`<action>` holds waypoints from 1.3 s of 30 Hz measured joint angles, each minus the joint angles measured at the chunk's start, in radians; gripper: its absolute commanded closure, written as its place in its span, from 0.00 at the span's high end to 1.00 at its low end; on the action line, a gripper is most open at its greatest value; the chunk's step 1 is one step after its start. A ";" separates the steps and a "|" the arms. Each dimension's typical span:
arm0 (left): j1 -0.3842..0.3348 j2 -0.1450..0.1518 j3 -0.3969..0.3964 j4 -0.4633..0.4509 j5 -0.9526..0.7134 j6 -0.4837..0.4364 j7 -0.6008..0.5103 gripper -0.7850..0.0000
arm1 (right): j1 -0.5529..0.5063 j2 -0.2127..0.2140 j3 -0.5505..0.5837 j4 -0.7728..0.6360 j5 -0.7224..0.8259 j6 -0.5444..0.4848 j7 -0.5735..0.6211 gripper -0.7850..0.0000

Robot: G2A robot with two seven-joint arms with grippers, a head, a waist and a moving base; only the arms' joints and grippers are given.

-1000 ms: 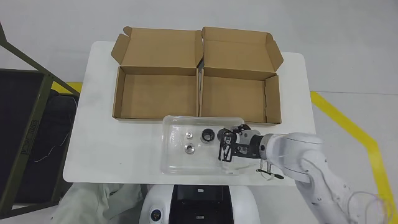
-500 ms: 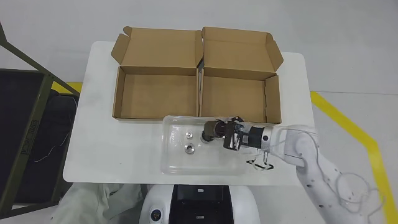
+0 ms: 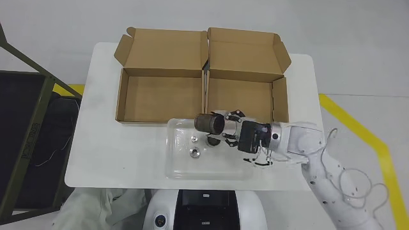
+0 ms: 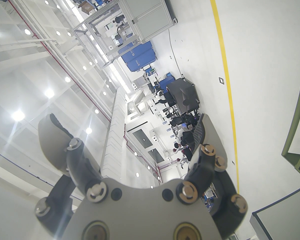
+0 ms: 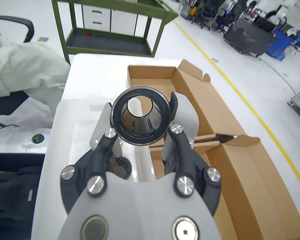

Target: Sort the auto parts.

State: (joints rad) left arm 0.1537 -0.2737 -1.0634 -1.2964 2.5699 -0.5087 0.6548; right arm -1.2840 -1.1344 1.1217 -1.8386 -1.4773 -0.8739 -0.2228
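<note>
Logged right gripper (image 3: 216, 126) just below centre of the top view, jaws pinching a dark cylindrical bushing (image 3: 208, 122) by its sides. Checked the same grip from the right wrist view: gripper (image 5: 140, 116) with pale fingers (image 5: 187, 111) pressed on either flank of the bushing (image 5: 140, 128), open bore facing the camera, black ring round the mouth, rows of small balls inside. Placed the bushing above the upper edge of the clear tray (image 3: 171, 163), close to the front walls of the two cardboard boxes, near the seam between them. Counted in the tray, lower centre of frame: one small silver part (image 3: 192, 140), a second silver part (image 3: 195, 154) just below it, and a black ring part (image 3: 213, 141) just beside the arm. Marked left box (image 3: 160, 99) and right box (image 3: 239, 102) side by side, touching, upper middle of frame, lids folded back, on the white table (image 3: 102, 140). Found left gripper (image 4: 125, 128) aimed out at the hall, jaws spread wide apart
</note>
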 measured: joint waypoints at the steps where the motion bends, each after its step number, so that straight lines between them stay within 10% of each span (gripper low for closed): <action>1: 0.000 0.000 0.000 0.000 0.000 0.000 0.000 1.00 | -0.003 0.000 0.001 -0.010 -0.010 0.012 -0.034 0.00; 14: 0.000 0.000 0.000 0.000 0.000 0.000 0.000 1.00 | -0.008 0.008 0.015 -0.068 -0.068 0.064 -0.276 0.00; 39: 0.000 0.000 0.000 0.000 0.000 0.000 0.000 1.00 | -0.066 0.026 0.138 -0.271 -0.065 0.184 -0.233 0.00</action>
State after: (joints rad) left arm 0.1537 -0.2737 -1.0634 -1.2964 2.5699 -0.5087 0.6548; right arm -1.3502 -1.1082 1.2594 -2.1092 -1.5424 -0.6899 -0.4559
